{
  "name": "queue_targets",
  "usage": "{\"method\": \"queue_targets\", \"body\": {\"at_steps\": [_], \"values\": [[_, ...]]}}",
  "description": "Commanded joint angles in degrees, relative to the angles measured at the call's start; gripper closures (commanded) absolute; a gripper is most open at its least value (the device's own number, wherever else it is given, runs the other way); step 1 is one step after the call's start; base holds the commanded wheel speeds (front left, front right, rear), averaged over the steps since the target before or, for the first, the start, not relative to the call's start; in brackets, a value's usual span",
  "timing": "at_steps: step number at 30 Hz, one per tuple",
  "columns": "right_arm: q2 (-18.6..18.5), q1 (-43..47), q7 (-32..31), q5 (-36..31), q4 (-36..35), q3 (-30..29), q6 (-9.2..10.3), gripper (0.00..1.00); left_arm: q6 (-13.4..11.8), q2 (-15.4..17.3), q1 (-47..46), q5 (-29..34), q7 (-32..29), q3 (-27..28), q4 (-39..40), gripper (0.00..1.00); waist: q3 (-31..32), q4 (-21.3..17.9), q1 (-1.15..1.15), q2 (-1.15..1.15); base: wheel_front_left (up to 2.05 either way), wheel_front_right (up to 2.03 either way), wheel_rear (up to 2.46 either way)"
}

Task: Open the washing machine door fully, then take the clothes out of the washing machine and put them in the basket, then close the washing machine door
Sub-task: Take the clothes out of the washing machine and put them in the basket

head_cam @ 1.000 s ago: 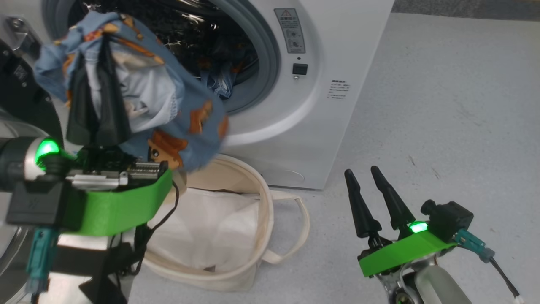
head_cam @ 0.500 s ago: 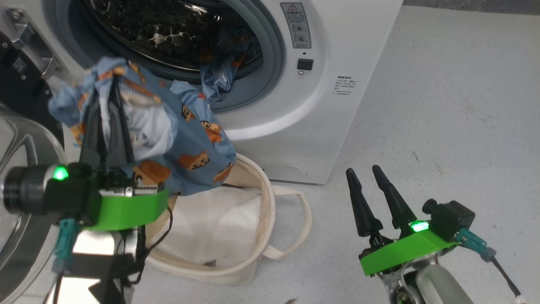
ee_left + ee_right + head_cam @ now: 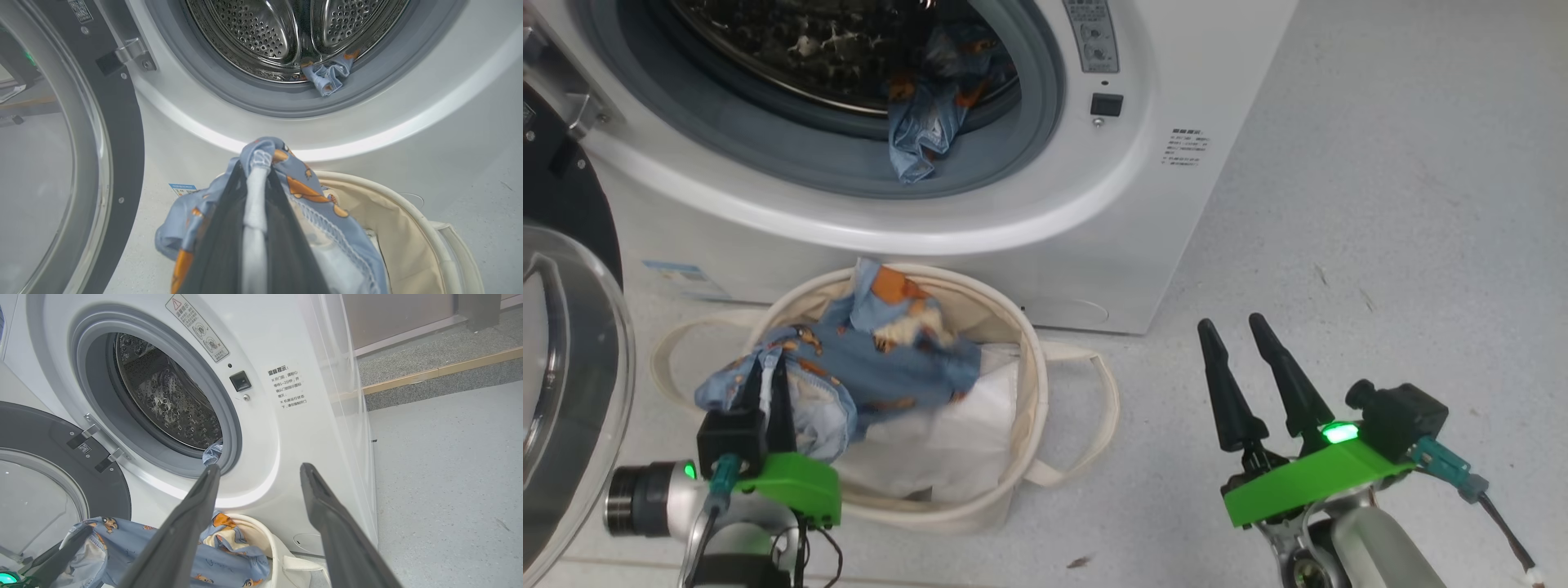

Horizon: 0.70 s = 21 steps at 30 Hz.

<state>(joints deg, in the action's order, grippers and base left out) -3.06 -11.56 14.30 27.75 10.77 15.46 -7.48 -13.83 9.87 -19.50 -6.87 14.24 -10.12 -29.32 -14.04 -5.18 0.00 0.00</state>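
Fingers on the left (image 3: 783, 400) pinch the clothes (image 3: 907, 367) in the basket (image 3: 1033, 384). Fingers on the right (image 3: 1227, 392), at four o'clock, stand spread and empty above the grey floor (image 3: 1380, 204).

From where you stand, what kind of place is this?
Probably an indoor laundry corner, though I cannot be sure: a white washing machine stands open, a cream basket before it holds printed clothes, and the floor is plain grey.

Light blue clothes (image 3: 882, 367) with orange-brown cartoon figures; cream basket (image 3: 1033, 384); white washing machine (image 3: 1176, 82); black-rimmed door (image 3: 126, 139).
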Motion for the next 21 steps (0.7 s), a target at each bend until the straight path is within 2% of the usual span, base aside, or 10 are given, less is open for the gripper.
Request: {"method": "queue_targets", "body": {"at_steps": [1, 11, 21], "values": [[0.18, -1.87, 0.70, -0.28, -2.00, 0.98, -0.01, 0.00, 0.45, 0.66, -3.21, -0.26, 0.69, 2.06, -0.13, 1.00, -0.66, 0.04, 0.00, 0.00, 0.00, 0.00, 0.00], [0.18, -3.42, 0.70, -0.82, -2.88, 1.21, -0.01, 0.00, 2.47, -0.60, -7.50, 0.69, 0.74, 1.47, -6.00, 1.00, -4.94, -0.41, 0.00, 0.00, 0.00, 0.00, 0.00], [0.18, -5.64, 0.70, -1.10, -4.57, 1.36, -0.01, 0.00, 4.96, -2.02, -14.00, 2.14, 0.75, 0.09, -13.75, 1.00, -12.48, -2.54, 0.00, 0.00, 0.00, 0.00, 0.00]]}}
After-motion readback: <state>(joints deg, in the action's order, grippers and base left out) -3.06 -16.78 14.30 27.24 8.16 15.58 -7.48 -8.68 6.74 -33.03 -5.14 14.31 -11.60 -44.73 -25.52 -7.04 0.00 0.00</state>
